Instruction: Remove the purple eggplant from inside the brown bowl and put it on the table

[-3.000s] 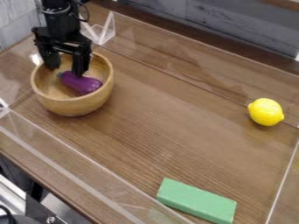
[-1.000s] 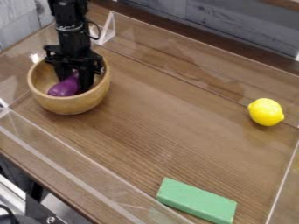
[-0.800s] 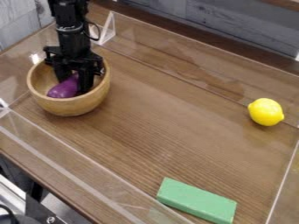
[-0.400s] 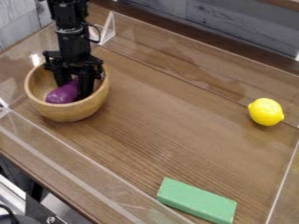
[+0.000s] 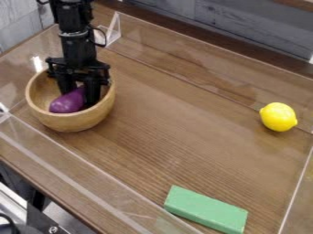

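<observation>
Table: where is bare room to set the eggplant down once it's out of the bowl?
The widest bare patch of table lies between the bowl, the lemon and the green block. It is tight only at the left, where the bowl nears the acrylic wall.

A wood-grain table [image 5: 184,110] is observed. The brown bowl [image 5: 71,117] is seated beneath the jaws; a lemon [image 5: 279,117] and a green block [image 5: 206,209] are placed well apart from them.

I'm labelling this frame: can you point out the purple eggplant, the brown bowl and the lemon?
purple eggplant [image 5: 66,101]: camera view, its glossy exposed side.
brown bowl [image 5: 76,121]: camera view, near outer wall.
lemon [image 5: 277,117]: camera view, middle of its rind.
</observation>
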You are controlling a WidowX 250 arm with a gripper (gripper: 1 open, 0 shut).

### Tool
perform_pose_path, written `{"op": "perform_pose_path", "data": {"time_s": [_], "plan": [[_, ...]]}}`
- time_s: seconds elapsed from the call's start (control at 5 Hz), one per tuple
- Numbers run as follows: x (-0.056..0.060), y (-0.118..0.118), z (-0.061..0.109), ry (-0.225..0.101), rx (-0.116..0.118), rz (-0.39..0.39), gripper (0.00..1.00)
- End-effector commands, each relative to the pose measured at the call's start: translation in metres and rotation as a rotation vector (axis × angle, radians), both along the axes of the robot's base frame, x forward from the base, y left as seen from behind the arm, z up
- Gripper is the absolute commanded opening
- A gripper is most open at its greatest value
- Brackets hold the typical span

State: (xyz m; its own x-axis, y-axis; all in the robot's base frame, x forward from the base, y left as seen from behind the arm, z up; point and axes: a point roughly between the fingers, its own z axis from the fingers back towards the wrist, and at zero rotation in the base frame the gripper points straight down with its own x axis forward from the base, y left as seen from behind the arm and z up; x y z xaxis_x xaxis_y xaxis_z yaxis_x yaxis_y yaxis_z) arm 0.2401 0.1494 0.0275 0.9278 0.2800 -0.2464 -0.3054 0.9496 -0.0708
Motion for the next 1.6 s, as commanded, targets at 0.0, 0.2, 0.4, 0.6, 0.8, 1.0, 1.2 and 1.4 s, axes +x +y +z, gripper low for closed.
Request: {"op": "perform_pose_path", "data": {"time_s": [0.0,0.2,0.4,0.6,0.8,1.0,1.2,1.4], "plan": [[0.0053,0.0019,0.0194,-0.049,0.024,0.005,0.0],[0.0052,0.0013,0.0212,-0.048,0.019,0.01,0.0],[0.0051,0.0008,0.0224,-0.048,0.015,0.015,0.0],[0.005,0.0005,0.0232,-0.047,0.011,0.021,0.0],[0.005,0.0003,0.0238,-0.047,0.007,0.026,0.0],[0.0051,-0.0001,0.0246,-0.047,0.003,0.031,0.0],[0.0051,-0.0002,0.0249,-0.046,0.0,0.036,0.0],[0.0052,-0.0003,0.0252,-0.046,-0.003,0.041,0.0]]}}
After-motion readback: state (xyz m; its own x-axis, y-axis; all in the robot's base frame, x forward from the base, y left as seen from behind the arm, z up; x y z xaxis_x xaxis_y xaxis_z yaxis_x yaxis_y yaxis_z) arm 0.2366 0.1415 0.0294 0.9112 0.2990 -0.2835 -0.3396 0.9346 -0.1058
